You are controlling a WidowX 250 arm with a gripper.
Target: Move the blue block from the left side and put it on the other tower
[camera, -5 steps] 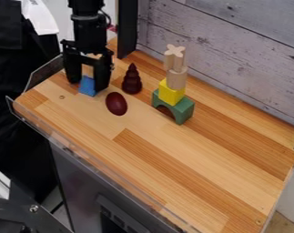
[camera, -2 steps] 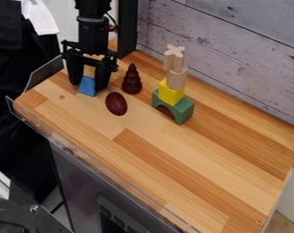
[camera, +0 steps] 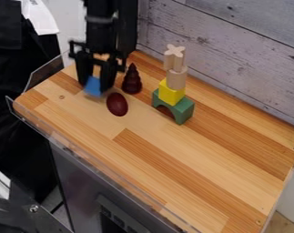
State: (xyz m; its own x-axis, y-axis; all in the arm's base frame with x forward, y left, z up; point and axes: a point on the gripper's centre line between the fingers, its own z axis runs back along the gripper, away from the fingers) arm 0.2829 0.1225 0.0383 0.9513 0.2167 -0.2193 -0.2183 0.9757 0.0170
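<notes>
At the counter's upper left, between the gripper's fingers: blue block [camera: 94, 87], one, small; whether its underside touches the wood cannot be told. Gripper [camera: 95, 89]: black, pointing down, jaws clamped on the blue block, one to each side. Arm [camera: 101, 27]: black, entering from the top edge, above the block.

Just beside the block, toward the front right: egg [camera: 117, 104], dark red, smooth, lying on the wood. Right of the gripper and behind the egg: cone [camera: 132, 82], dark red, ringed, upright, narrowing to a point.

Farther right, well apart from the blue block: one tower, listed from the base. Arch [camera: 184, 111], green, standing on the counter, its opening toward the front left. Yellow block [camera: 171, 94], resting on the arch. Cylinder [camera: 177, 80], pale wood, on the yellow block. Topmost, pale wooden piece [camera: 174, 60], upright, its upper end cross-shaped.

Under all: counter [camera: 191, 159], striped wood, clear guard [camera: 45, 75] along its left end. Behind: wall [camera: 234, 50], grey planks; post [camera: 129, 27], black, upright, near the arm. Below the front edge: cabinet [camera: 82, 182], dark grey.
</notes>
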